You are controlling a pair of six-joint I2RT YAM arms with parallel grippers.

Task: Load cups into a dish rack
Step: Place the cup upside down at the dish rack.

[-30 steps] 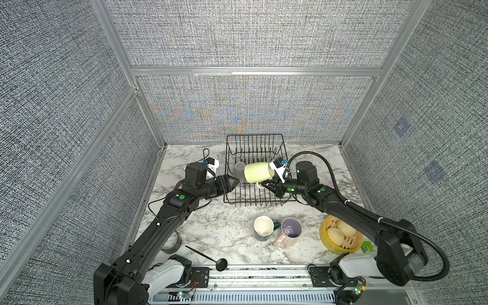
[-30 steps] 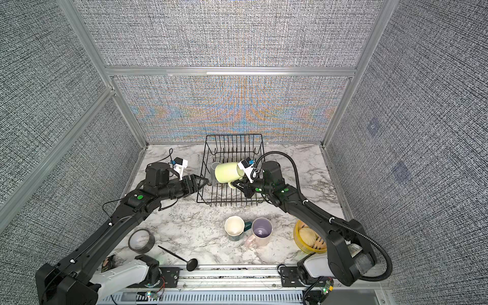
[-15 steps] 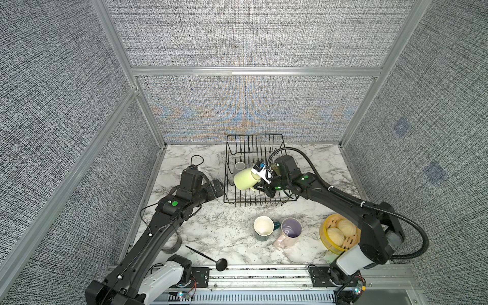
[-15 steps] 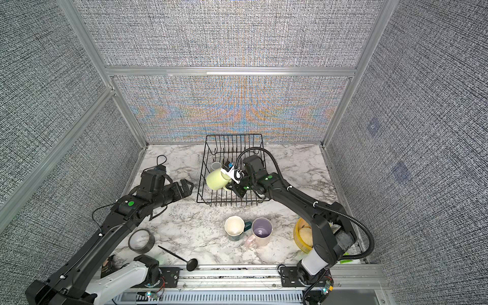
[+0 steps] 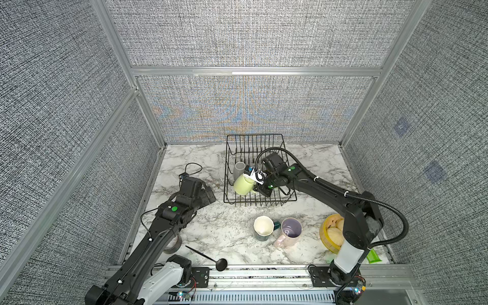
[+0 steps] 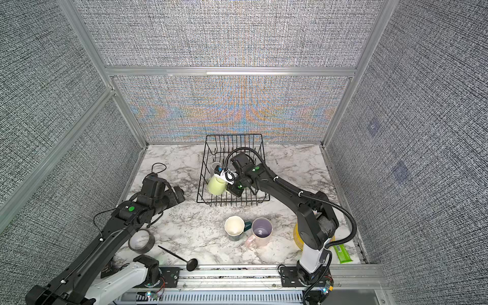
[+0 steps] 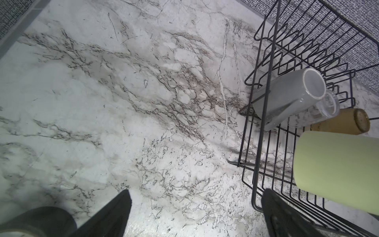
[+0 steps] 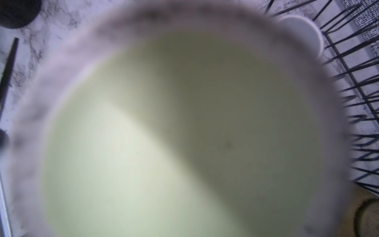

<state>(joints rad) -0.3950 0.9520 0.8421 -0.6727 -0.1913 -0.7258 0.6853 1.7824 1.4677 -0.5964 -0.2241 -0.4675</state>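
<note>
Two cups (glass (image 7: 326, 106), amber tumbler (image 7: 344, 123)) show from left wrist, not above; left gripper (image 7: 196, 195) gapes, right gripper (image 5: 255, 185) clamps yellow-green mug (image 5: 241, 186).

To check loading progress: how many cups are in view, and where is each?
6. In the rack: grey mug, clear glass, amber tumbler, and yellow-green mug, held inside it. On the table: teal mug, pink mug. None seems hidden.

The frame is almost wholly filled by the pale yellow-green mug (image 8: 164, 133), blurred, its base turned to the lens. The dish rack (image 8: 361, 86) is glimpsed as black wires beside it. A grey mug (image 8: 303, 32), an amber tumbler (image 8: 367, 217) and marbled worktop (image 8: 53, 18) are caught at the edges.
</note>
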